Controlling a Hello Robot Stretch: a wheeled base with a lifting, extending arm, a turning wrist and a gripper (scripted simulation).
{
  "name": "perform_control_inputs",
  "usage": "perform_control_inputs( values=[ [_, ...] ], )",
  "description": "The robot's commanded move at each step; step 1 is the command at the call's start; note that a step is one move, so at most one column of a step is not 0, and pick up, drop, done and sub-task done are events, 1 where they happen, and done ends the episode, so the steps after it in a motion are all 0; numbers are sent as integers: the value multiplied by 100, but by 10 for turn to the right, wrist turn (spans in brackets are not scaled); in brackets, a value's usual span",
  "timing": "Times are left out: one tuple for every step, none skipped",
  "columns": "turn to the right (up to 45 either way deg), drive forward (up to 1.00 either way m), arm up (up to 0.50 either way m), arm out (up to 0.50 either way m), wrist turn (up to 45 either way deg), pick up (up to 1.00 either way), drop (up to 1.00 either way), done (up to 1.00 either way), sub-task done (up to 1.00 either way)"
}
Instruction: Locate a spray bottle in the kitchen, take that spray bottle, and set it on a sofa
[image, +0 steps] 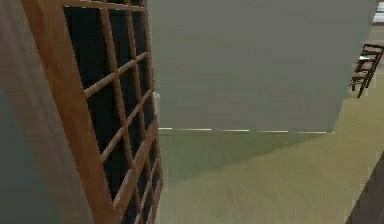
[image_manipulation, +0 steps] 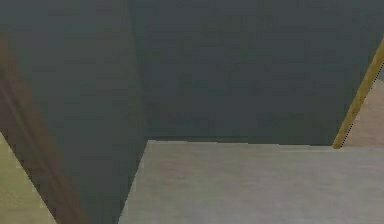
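A wooden-framed door with dark glass panes (image: 105, 100) stands close on the forward view's left. Past it runs a plain grey-green wall (image: 250, 60) above olive floor (image: 260, 180). In the arm side view a dark grey wall corner (image_manipulation: 200, 70) meets a pale floor (image_manipulation: 250, 185).
A dark wooden chair (image: 368, 68) stands at the forward view's far right, beyond the wall's end. Open floor leads that way. A wooden frame edge (image_manipulation: 362, 95) leans at the arm side view's right, another brown edge (image_manipulation: 30, 150) at its left.
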Motion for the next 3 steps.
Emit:
perform_control_inputs(
  values=[
    [120, 0, 0, 0, 0, 0, 0, 0, 0],
    [0, 90, 0, 0, 0, 0, 0, 0, 0],
    [420, 0, 0, 0, 0, 0, 0, 0, 0]
  ],
)
